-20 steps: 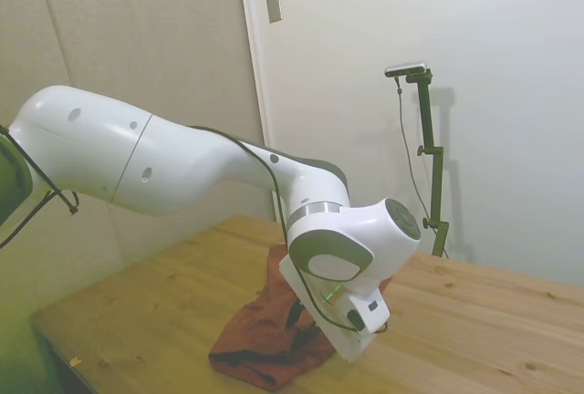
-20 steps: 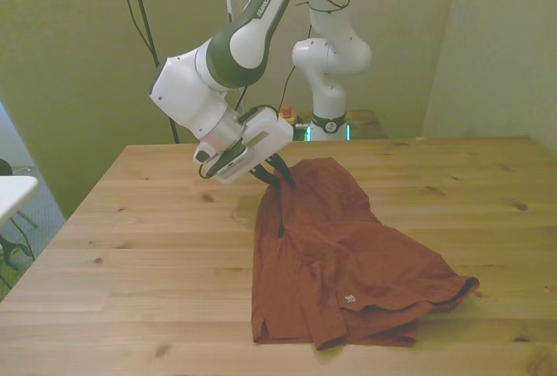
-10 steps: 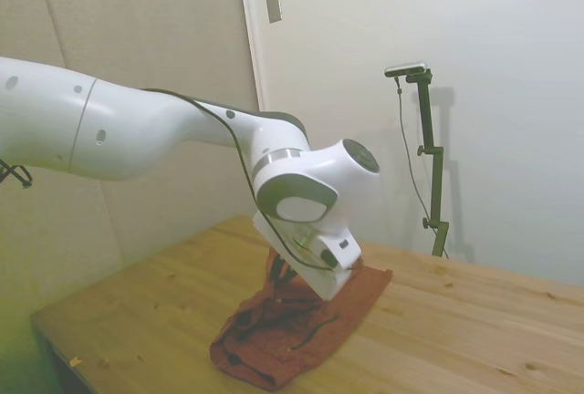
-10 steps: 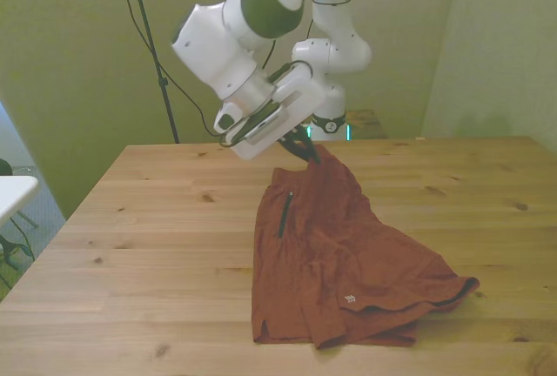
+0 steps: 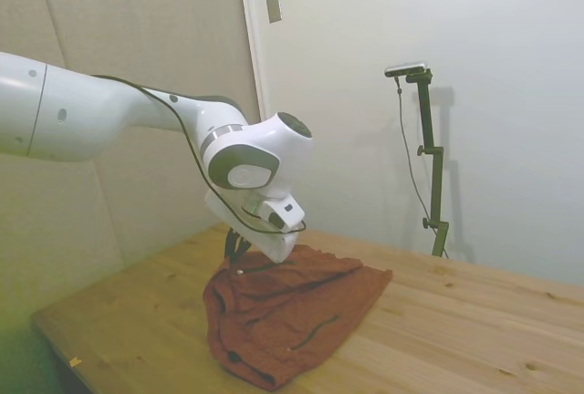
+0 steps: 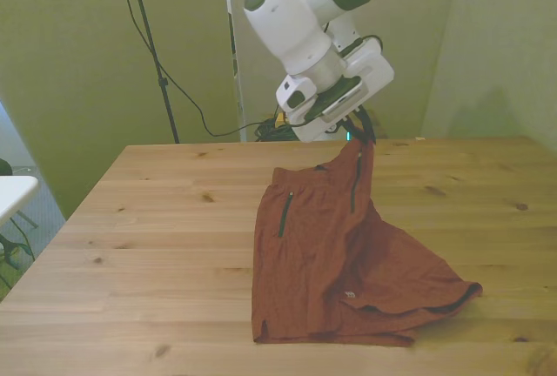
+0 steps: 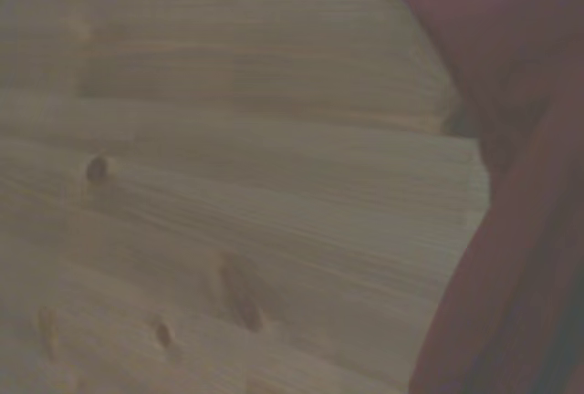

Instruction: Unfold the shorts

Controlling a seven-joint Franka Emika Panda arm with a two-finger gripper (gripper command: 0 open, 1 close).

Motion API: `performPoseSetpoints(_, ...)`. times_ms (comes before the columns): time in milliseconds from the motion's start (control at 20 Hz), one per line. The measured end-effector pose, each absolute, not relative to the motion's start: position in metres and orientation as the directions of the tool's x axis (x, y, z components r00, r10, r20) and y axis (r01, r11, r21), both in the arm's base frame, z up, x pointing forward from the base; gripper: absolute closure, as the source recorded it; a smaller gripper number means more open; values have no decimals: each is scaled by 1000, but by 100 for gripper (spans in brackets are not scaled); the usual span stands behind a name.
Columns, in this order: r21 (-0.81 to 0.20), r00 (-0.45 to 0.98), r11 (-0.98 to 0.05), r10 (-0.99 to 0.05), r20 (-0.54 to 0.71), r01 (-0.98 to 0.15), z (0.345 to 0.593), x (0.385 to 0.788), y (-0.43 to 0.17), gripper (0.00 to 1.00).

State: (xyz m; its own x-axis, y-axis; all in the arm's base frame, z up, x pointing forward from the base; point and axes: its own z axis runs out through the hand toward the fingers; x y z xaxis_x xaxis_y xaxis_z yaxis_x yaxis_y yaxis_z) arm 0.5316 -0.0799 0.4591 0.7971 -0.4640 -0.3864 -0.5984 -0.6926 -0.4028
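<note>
Wooden plank desk (image 6: 130, 245): broad, light pine. Bare boards lie on every side of the garment; the widest open stretch is toward the front view's left, with a narrower band toward the front view's right.

Rust-red soft fabric shorts (image 6: 331, 263): they lie on the middle of the desk, most of the cloth flat and wrinkled. The long axis runs from the far, raised corner toward the near desk edge. A dark-trimmed leg hem points to the front view's right near corner. Two short dark slits show near the waistband. One layer is folded over another along the near side, so I judge the unfolding part done, not finished. In the side view (image 5: 283, 307) the cloth rises to a peak under my wrist and slopes down away from it.

My gripper (image 6: 362, 131): two dark fingers closed on the far top corner of the shorts, holding that corner lifted clear of the desk. The rest of the garment hangs and trails below and nearward from the pinch. The wrist view shows only blurred red cloth (image 7: 511, 230) beside bare boards (image 7: 210, 230).

Judgement: the next move turns on the cloth lying nearward and below the gripper. Carrying the corner away from the body of the shorts, toward the far desk edge, should open the fold. Room there is limited; the far edge is near.
</note>
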Motion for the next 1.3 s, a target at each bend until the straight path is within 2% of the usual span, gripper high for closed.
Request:
performPoseSetpoints(50,-393,806,-710,-450,-385,-584,458,530,-69,0)
performPoseSetpoints(450,-337,861,-818,-333,-384,-467,438,507,5,0)
performPoseSetpoints(750,-342,891,-854,-261,-371,-392,443,487,43,0)
performPoseSetpoints(900,-354,884,-820,-351,-310,-450,454,496,16,0)
performPoseSetpoints(1100,-382,796,-700,-554,-242,-603,468,526,-100,0)
performPoseSetpoints(1300,-458,669,-529,-707,-227,-714,458,562,-192,0)
